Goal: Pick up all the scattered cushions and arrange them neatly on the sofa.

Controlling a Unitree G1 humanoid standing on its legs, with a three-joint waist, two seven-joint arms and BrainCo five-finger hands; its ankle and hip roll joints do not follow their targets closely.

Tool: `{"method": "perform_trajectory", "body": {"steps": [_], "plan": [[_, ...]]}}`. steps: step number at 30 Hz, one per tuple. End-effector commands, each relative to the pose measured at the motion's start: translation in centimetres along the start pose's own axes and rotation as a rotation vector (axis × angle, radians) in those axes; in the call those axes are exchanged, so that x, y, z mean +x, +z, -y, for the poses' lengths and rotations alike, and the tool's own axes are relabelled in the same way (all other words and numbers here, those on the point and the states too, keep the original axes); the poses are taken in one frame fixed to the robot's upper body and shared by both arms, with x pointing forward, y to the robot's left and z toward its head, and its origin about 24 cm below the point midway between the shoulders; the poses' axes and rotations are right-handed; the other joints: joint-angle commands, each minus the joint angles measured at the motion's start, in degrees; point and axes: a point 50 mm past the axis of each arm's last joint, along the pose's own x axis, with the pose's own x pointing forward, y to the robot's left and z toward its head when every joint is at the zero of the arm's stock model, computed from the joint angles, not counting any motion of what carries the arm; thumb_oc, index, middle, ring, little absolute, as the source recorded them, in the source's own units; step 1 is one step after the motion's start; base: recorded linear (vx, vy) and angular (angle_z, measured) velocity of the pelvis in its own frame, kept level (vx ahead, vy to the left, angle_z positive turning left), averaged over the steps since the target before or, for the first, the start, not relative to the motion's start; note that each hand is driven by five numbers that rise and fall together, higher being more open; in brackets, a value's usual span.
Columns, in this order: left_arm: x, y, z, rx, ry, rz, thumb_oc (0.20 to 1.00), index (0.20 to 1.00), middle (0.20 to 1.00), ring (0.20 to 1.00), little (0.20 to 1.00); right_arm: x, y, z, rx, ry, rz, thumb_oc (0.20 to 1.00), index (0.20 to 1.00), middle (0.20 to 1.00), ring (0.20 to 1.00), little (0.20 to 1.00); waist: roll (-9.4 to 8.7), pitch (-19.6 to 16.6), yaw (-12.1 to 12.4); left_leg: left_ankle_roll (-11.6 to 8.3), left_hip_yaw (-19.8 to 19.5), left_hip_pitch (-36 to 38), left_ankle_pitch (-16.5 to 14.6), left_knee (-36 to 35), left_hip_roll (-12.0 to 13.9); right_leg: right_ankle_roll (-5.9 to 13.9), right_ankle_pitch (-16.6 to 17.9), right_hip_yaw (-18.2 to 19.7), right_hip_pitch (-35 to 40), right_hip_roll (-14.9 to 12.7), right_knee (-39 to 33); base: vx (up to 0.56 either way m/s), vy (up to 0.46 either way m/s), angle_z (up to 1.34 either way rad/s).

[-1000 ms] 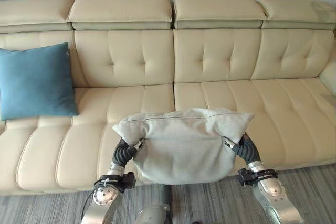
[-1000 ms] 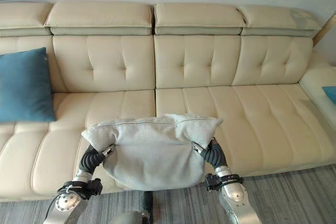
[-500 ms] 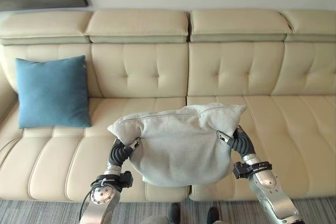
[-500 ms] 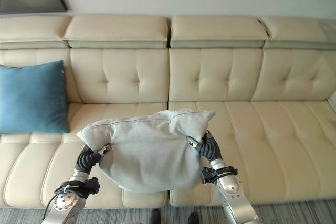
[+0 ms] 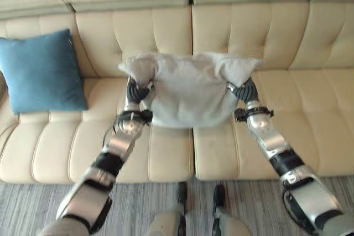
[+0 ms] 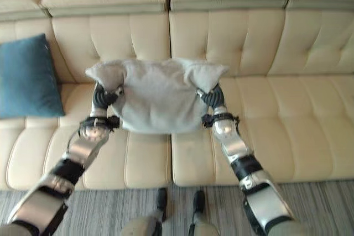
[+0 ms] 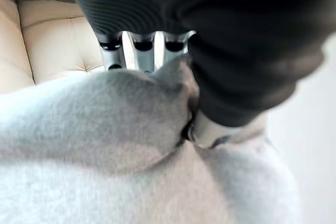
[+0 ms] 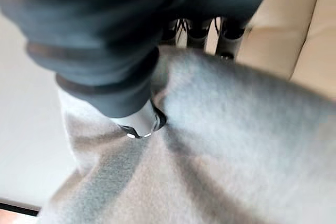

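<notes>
While both hands (image 5: 136, 90) (image 5: 245, 90) pinch its ends, the soft grey cushion (image 5: 191, 89) hangs sideways before the cream leather sofa (image 5: 232, 31) back.

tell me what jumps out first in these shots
A grey cushion held up between both hands, left hand and right hand pinching its sides, over the middle of a cream sofa. A blue cushion leans against the backrest at the sofa's left end.

A soft grey fabric cushion (image 5: 191, 89) hangs over the cream leather sofa's (image 5: 310, 109) middle seat, near its backrest; a square blue cushion (image 5: 41, 71) leans upright at the left end
</notes>
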Motion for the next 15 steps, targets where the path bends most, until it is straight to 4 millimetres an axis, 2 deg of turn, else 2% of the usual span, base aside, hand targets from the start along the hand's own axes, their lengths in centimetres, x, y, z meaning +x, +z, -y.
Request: {"method": "perform_trajectory", "body": {"steps": [1, 5, 8, 12, 13, 15], "plan": [[2.1, 5.2, 0.6, -0.025, -0.011, 0.246, 1.000, 1.000, 1.000, 1.000, 1.000, 1.9, 7.7, -0.2, 0.057, -0.063, 0.330, 1.000, 1.000, 1.000, 1.000, 1.000, -1.84, -1.1, 0.5, -3.65, -0.9, 1.0, -3.3, -1.4, 1.8, 3.14, -5.5, 2.0, -1.2, -1.3, 5.6, -0.03, 0.001, -0.07], [3.7, 4.5, 0.4, 0.000, -0.045, 0.155, 1.000, 1.000, 1.000, 1.000, 1.000, 3.3, 7.1, 0.9, 0.043, -0.088, 0.258, 1.000, 1.000, 1.000, 1.000, 1.000, -1.64, -0.6, 0.2, -4.11, -1.0, -0.9, -2.1, -2.1, 1.7, 3.24, -4.5, 2.0, -2.8, -1.2, 4.8, -0.02, 0.001, -0.02], [4.1, 3.0, -0.9, 0.000, -0.028, 0.063, 1.000, 1.000, 1.000, 1.000, 1.000, 4.0, 5.8, 1.6, 0.068, -0.108, 0.160, 1.000, 1.000, 1.000, 1.000, 1.000, -1.55, 0.1, -0.1, -4.32, -1.1, -1.1, -2.2, -2.1, 1.5, 3.32, -4.2, 2.4, -3.1, -1.0, 4.1, -0.01, 0.001, -0.01], [4.7, 2.0, -3.2, -0.057, 0.049, -0.011, 1.000, 1.000, 1.000, 1.000, 1.000, 4.7, 5.6, 3.0, 0.138, -0.160, 0.117, 1.000, 1.000, 1.000, 1.000, 1.000, -1.86, 0.5, -0.1, -4.53, -1.0, -1.0, -2.2, -2.1, 1.5, 3.39, -3.9, 2.5, -2.9, -0.8, 3.6, 0.00, 0.000, 0.00], [4.7, 2.0, -3.2, -0.057, 0.049, -0.010, 1.000, 1.000, 1.000, 1.000, 1.000, 4.7, 5.6, 3.0, 0.138, -0.160, 0.117, 1.000, 1.000, 1.000, 1.000, 1.000, -1.87, 0.4, -0.1, -4.52, -1.0, -1.3, -2.0, -2.1, 1.5, 3.39, -3.6, 2.5, -3.0, -0.8, 3.5, 0.00, 0.000, 0.00], [5.2, 1.7, -6.9, -0.148, 0.167, -0.037, 1.000, 1.000, 1.000, 1.000, 1.000, 5.3, 6.0, 5.7, 0.190, -0.242, 0.117, 1.000, 1.000, 1.000, 1.000, 1.000, -2.04, 0.4, -0.1, -4.81, -1.1, -0.4, -2.6, -2.1, 1.5, 3.31, -3.9, 2.7, -2.1, -0.7, 3.0, 0.00, 0.000, 0.00]]}}
